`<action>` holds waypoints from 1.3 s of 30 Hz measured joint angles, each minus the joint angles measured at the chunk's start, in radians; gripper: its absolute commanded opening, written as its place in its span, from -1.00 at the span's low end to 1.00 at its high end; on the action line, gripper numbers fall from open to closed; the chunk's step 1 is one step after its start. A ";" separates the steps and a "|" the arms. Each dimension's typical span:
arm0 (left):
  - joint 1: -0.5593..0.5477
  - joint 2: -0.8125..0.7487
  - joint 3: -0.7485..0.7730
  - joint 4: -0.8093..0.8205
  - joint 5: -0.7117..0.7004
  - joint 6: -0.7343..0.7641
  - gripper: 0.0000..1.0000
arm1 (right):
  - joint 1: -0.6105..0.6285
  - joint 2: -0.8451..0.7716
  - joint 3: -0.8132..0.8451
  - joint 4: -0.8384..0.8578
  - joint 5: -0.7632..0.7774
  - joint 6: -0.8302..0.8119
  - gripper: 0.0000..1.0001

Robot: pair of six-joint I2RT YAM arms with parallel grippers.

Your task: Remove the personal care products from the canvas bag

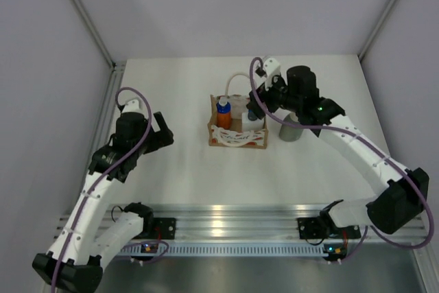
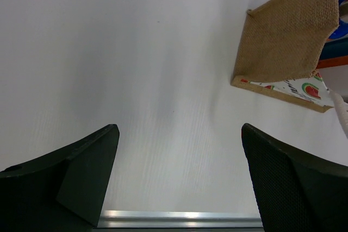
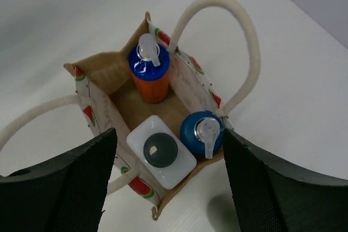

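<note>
My right gripper hovers over the canvas bag, its jaws spread wide and holding nothing. The bag stands upright mid-bench, nearer the far edge, with an orange bottle, a white bottle and a second blue-capped bottle inside. A grey bottle stands just beside its right side. My left gripper hangs wide and empty near the left edge.

From above, the right claw covers the end of the canvas bag nearest the right edge of the desk, and its arm hides the top of what may be a grey bottle beside it. The left wrist view's right edge cuts the bag off, its inside barely seen.
</note>
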 measured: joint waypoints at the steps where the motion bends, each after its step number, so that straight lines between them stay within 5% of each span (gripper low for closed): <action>1: 0.000 0.027 0.002 0.008 0.019 -0.013 0.97 | 0.011 0.023 0.011 -0.028 -0.003 -0.026 0.52; 9: -0.006 0.286 0.078 0.110 0.185 -0.124 0.96 | 0.068 0.159 0.061 -0.220 -0.002 -0.227 0.48; 19: -0.126 0.623 0.243 0.243 0.258 -0.171 0.96 | 0.068 0.222 0.066 -0.266 0.012 -0.343 0.40; 32: -0.178 0.781 0.306 0.281 0.239 -0.195 0.96 | 0.069 0.341 0.135 -0.273 -0.017 -0.408 0.04; 39: -0.193 0.794 0.305 0.294 0.239 -0.199 0.96 | 0.068 0.389 0.154 -0.275 -0.036 -0.396 0.13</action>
